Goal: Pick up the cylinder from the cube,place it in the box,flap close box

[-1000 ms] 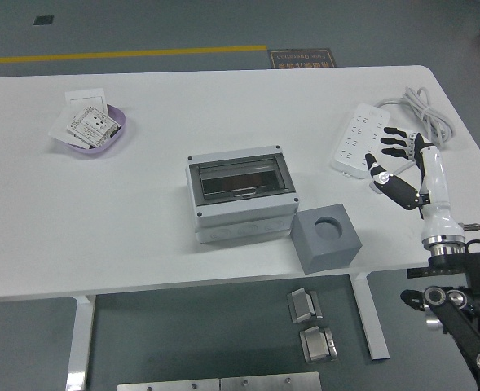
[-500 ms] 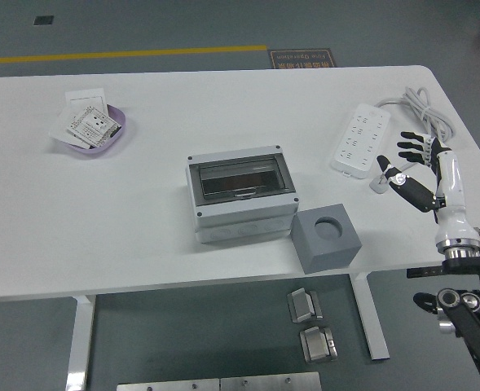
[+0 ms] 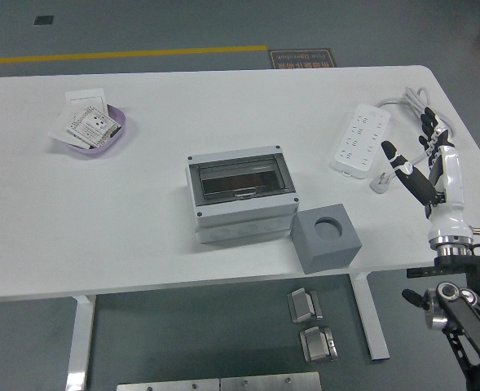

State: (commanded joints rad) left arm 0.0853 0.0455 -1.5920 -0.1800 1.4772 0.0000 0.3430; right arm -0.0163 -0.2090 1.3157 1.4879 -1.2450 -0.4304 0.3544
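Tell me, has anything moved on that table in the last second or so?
Only the right hand: it drew back toward the table's right edge, away from the power strip, turning edge-on with fingers spread and holding nothing. The box, its flap already shut, the grey cube with its empty hole and the purple dish stayed put.

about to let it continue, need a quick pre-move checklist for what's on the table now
1. Cube socket empty, no cylinder in it: ok.
2. Cylinder inside box: cannot tell, dark lid.
3. Box flap down: ok, looks closed.
4. Right hand empty, fingers spread: ok.
5. Right hand clear of power strip and its cable: not ok, it is right beside them.
6. Left hand: not in view, cannot tell.
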